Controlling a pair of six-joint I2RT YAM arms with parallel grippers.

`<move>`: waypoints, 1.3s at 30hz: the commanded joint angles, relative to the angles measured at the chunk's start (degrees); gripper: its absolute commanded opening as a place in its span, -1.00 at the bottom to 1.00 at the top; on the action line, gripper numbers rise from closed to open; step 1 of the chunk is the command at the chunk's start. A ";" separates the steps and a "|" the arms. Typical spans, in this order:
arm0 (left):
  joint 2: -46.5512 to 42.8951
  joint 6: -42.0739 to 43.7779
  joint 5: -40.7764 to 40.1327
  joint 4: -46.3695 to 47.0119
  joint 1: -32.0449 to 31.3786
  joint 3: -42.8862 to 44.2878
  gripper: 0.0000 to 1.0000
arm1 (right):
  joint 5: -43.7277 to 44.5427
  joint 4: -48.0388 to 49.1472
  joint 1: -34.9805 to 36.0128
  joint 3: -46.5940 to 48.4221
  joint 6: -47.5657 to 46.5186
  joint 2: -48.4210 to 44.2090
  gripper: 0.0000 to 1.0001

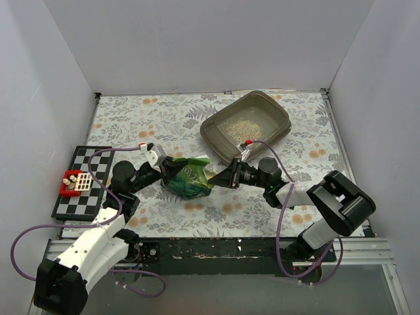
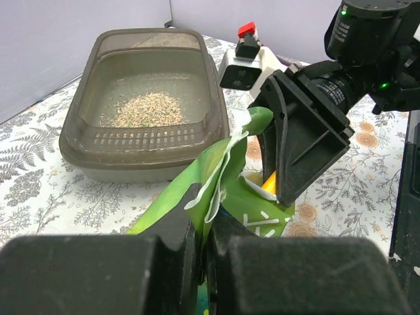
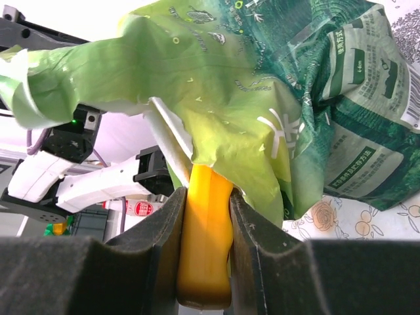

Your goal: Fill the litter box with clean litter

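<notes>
The grey-brown litter box [image 1: 217, 140] sits at the back right, with a thin patch of pale clean litter [image 1: 244, 125] on its floor. The left wrist view shows the litter box [image 2: 144, 165] and the clean litter [image 2: 141, 109] as well. A green glossy bag [image 1: 189, 177] stands between both arms. My left gripper [image 1: 164, 169] is shut on the bag's upper edge [image 2: 220, 164]. My right gripper [image 1: 221, 176] is shut on a yellow scoop handle [image 3: 207, 236], and the scoop's front end is hidden inside the bag [image 3: 262, 98].
A black-and-white chessboard [image 1: 92, 172] lies at the left, with a small red tray [image 1: 68, 186] on it. White walls enclose the floral-patterned table [image 1: 144, 118] on three sides. The litter box is just behind the right gripper.
</notes>
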 commanded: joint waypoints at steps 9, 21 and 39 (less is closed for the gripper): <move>0.58 0.82 -0.97 -1.16 -0.62 0.33 -1.00 | -2.96 16.59 0.05 -5.52 5.43 -10.10 -0.97; 0.76 1.08 -0.63 -1.07 -0.71 0.15 -1.00 | -2.17 24.67 -3.38 -14.31 9.91 -15.55 -0.97; 4.35 1.34 0.08 1.74 -7.73 -1.34 -1.00 | -0.23 -6.69 -10.32 -20.64 6.23 -42.70 -0.97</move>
